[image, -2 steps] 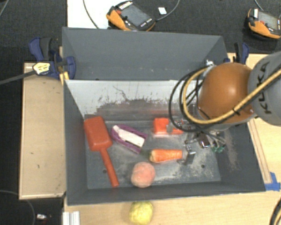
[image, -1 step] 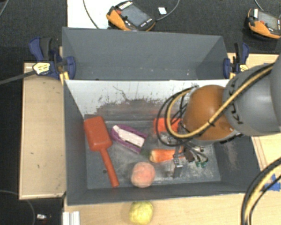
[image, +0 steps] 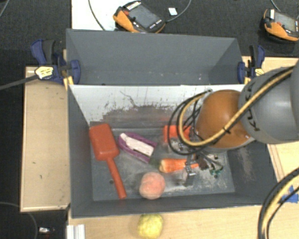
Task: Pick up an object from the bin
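Note:
My gripper (image: 191, 172) is low in the bin, right of centre and near the front wall. An orange, carrot-shaped thing (image: 171, 165) lies on the floor with its right end against the gripper. Whether it is gripped cannot be made out. A second orange piece (image: 169, 132) shows just behind, partly hidden by the cables. A peach-coloured ball (image: 152, 185) rests to the gripper's left by the front wall.
A purple and white packet (image: 135, 147) lies in the middle of the bin. A red scoop (image: 106, 153) with a long handle lies along the left side. The arm's orange cover and looped cables hang over the bin's right half, hiding the floor there.

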Motion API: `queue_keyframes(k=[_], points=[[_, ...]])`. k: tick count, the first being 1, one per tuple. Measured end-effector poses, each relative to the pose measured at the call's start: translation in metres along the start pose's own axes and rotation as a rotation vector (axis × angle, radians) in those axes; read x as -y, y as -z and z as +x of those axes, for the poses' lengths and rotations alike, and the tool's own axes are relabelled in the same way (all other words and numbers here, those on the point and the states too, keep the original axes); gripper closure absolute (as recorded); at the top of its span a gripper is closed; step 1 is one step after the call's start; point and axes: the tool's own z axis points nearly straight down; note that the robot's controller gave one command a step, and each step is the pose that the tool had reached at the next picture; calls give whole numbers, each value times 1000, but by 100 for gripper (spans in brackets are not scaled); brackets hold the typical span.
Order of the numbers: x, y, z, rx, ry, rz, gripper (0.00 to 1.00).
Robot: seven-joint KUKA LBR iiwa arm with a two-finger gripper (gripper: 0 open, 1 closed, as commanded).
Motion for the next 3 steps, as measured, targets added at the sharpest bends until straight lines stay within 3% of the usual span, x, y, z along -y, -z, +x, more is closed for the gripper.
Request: queue_keyframes(k=[1,3], points=[[-2,-1,2,-17,-38,-3,100],[-2,13,2,-17,-40,-3,100]])
